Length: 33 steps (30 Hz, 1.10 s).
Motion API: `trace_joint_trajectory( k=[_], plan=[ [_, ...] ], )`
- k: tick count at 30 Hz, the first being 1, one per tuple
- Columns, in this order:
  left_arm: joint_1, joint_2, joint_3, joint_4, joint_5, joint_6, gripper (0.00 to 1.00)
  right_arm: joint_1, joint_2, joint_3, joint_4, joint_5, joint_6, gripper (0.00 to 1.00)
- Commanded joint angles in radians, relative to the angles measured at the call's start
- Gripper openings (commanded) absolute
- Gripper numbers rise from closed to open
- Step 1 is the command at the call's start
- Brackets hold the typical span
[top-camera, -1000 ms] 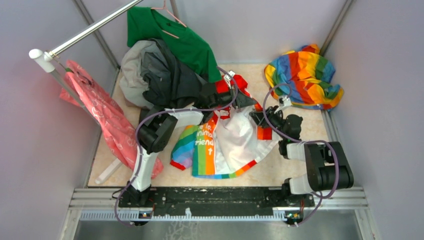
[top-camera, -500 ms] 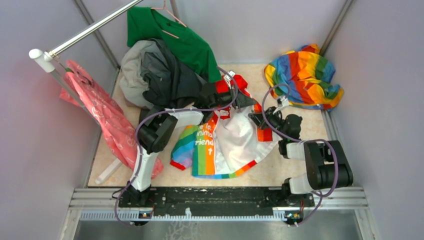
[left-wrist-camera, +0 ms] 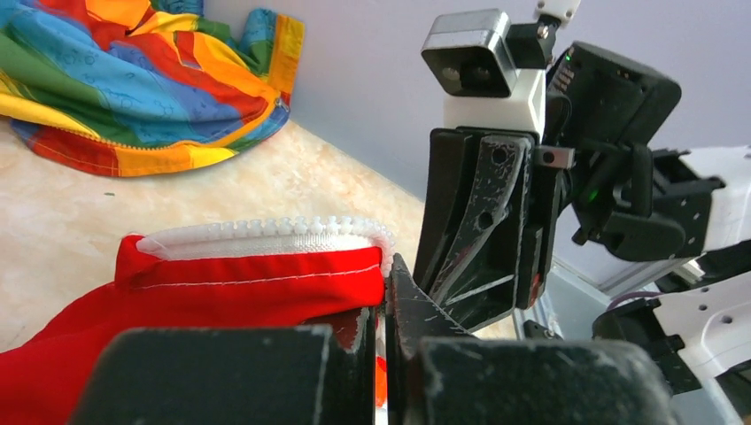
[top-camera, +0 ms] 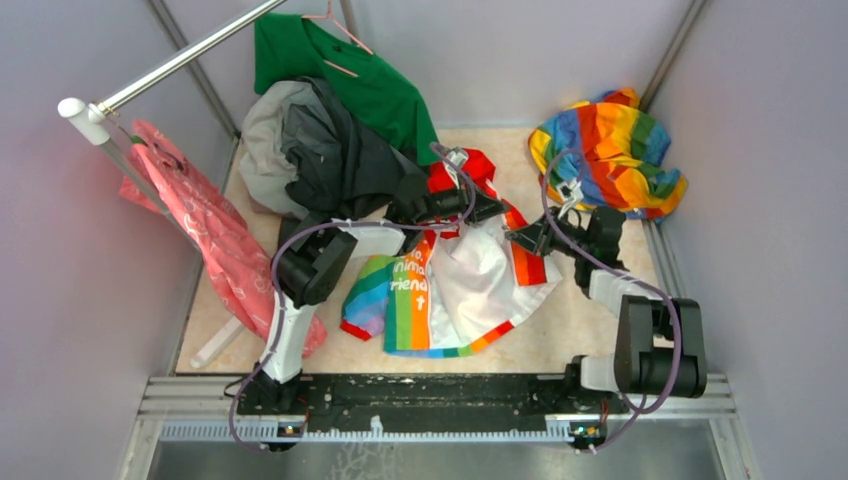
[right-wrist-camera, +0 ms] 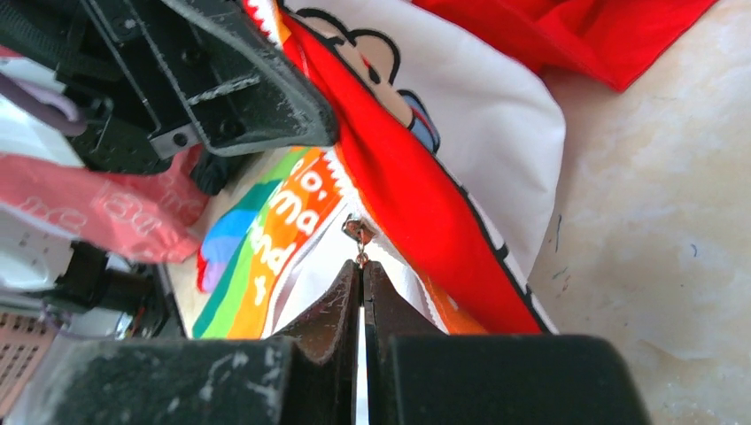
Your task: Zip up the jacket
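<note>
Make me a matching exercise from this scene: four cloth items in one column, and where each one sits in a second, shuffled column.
Column one
1. white jacket with rainbow-striped panels
2. green shirt
3. pink patterned cloth
4. bunched rainbow-banded cloth

Column two
A. far right corner of the table
B. draped off the metal rail at the left
C. on a pink hanger at the back
D. spread in the middle of the table

Pairs: 1-D, 2-C, 3-B, 4-A

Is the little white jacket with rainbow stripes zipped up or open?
Open. The small white rainbow-striped jacket lies spread, its white zipper teeth bare and unjoined, the metal zipper pull between parted edges.
</note>
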Motion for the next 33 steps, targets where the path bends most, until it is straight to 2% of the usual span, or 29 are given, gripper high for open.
trace_joint_trajectory(
  k=[1, 3, 7, 10, 15, 18, 20, 33],
  plan=[
    [-0.005, -0.014, -0.019, 0.076, -0.007, 0.104, 0.00, -0.036, -0.007, 0.092, -0.146, -0.195, -0.089, 0.00],
    [-0.006, -0.014, -0.024, 0.085, -0.002, 0.114, 0.00, -0.039, 0.015, 0.118, -0.159, -0.241, -0.070, 0.00],
    [-0.017, -0.007, -0.023, 0.093, 0.007, 0.134, 0.00, -0.039, 0.072, 0.095, 0.026, -0.301, 0.094, 0.00],
    [-0.023, -0.002, -0.020, 0.093, 0.010, 0.141, 0.00, -0.039, 0.087, 0.108, 0.009, -0.304, 0.082, 0.00],
    [-0.024, -0.007, -0.027, 0.083, 0.004, 0.170, 0.00, -0.043, 0.075, 0.215, -0.395, -0.223, -0.204, 0.00],
    [-0.023, -0.021, -0.033, 0.037, -0.017, 0.216, 0.00, -0.067, 0.074, 0.238, -0.468, -0.229, -0.241, 0.00],
    [-0.022, -0.033, -0.040, 0.013, -0.035, 0.249, 0.00, -0.092, 0.073, 0.269, -0.569, -0.235, -0.329, 0.00],
    [-0.012, -0.041, -0.049, 0.019, -0.049, 0.246, 0.00, -0.114, 0.088, 0.288, -0.708, -0.200, -0.465, 0.00]
  ],
)
